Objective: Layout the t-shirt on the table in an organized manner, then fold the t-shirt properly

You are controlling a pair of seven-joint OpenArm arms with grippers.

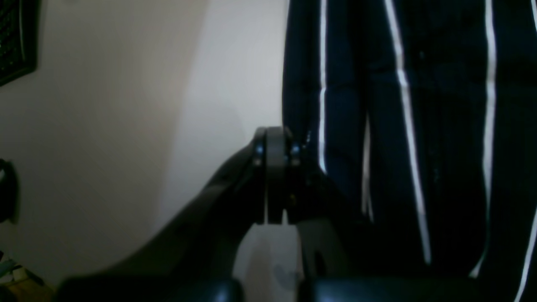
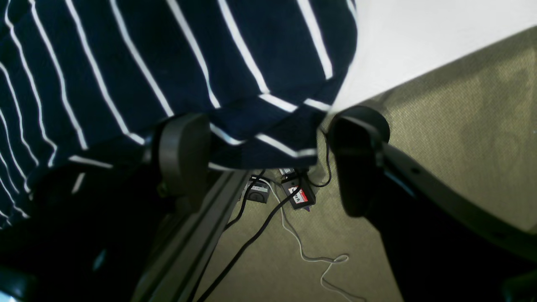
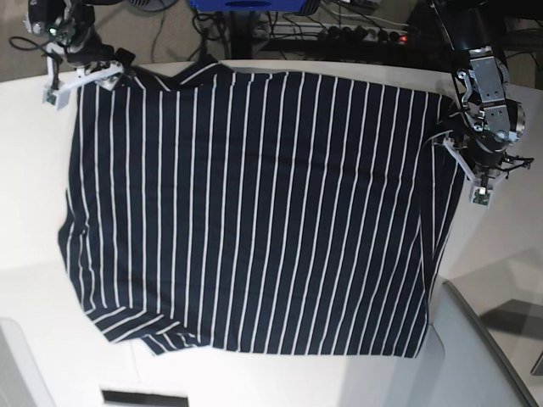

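Cloth of soft striped t-shirt spreads over smooth table.

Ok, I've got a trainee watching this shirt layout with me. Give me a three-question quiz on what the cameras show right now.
1. True or false: the t-shirt lies spread out on the table, not bunched in a heap.
2. Multiple choice: how do the jaws of the right gripper stand? A) pressed together on a sleeve B) wide apart, with a striped edge of the shirt between them C) out of view
3. Fill in: the left gripper has its jaws ____, right beside the shirt's edge.

Key
1. True.
2. B. The wrist view shows both fingers well apart, the fabric edge draped between them.
3. Shut. Whether fabric is pinched there cannot be told.
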